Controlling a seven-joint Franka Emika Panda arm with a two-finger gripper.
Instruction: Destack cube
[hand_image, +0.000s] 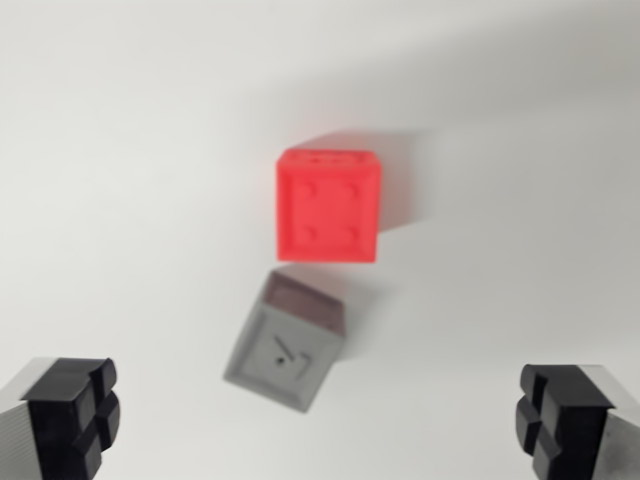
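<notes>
Black and ribbed, the pad (75, 415) of my finger on the wrist view's left pokes up from the bottom corner, with a strip of grey metal housing along its outer edge. My pincer (320, 420) is spread wide, its two fingers far apart at opposite lower corners, with nothing between them but bare surface. That surface is a white table (130, 150), plain and matte, filling the whole view. Moving toward the middle, I see the grey cube (287, 347) lying low in the frame, turned at an angle to my fingers so that one corner points down toward the bottom edge; its top face has a raised rim and some small marks I cannot make out through the blur, and its far side looks darker. Just above it in the view sits the red cube (328, 205), squarer to the camera, with four round studs on its top face. The two cubes are close together, the grey one's far edge near the red one's near edge, but I cannot tell whether they touch. Each rests on the table, side by side. A faint shadow falls to the right of the red cube. At the wrist view's right, my other black pad (560, 420) rises from the corner, well apart from both cubes.
</notes>
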